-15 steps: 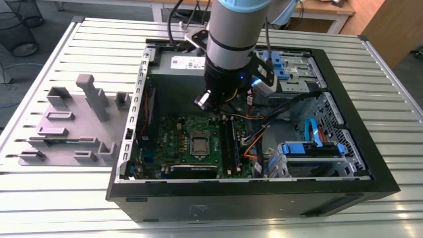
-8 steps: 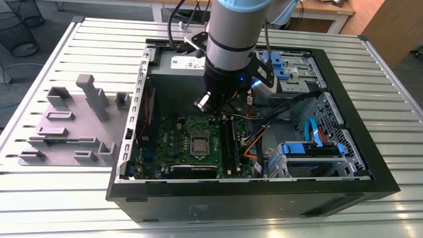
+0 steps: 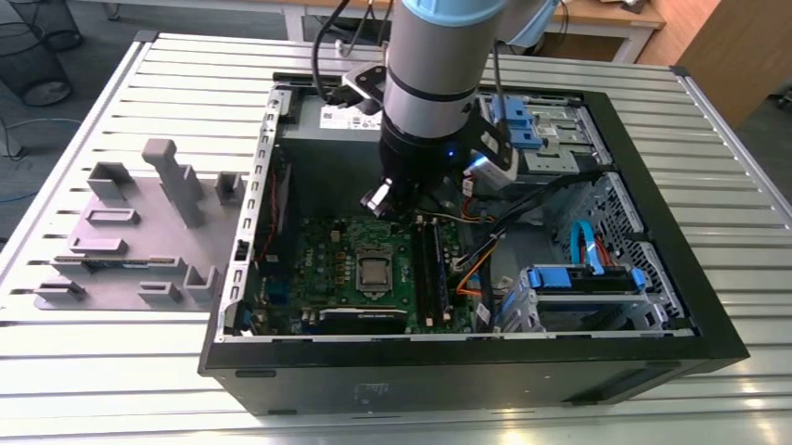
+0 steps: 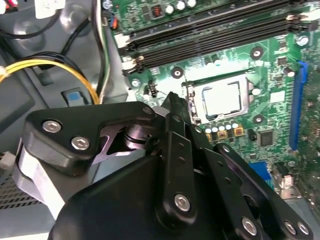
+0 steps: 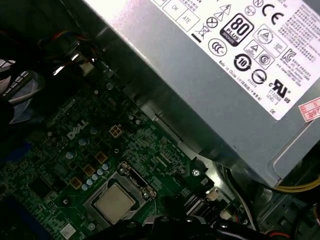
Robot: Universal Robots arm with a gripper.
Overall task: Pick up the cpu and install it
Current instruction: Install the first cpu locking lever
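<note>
Gripper (image 4: 172,100) hangs above motherboard (image 3: 328,264), fingers shut on nothing; cpu (image 4: 223,97) lies flat in its socket just beyond the tip.

Silver-grey cpu (image 3: 375,272), green motherboard (image 3: 325,264)

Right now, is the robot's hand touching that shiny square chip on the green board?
Apart. In the exterior view the hand hangs above the motherboard, with bare board between it and the cpu, which sits alone in its socket. The second wrist view shows the cpu uncovered too.
</note>
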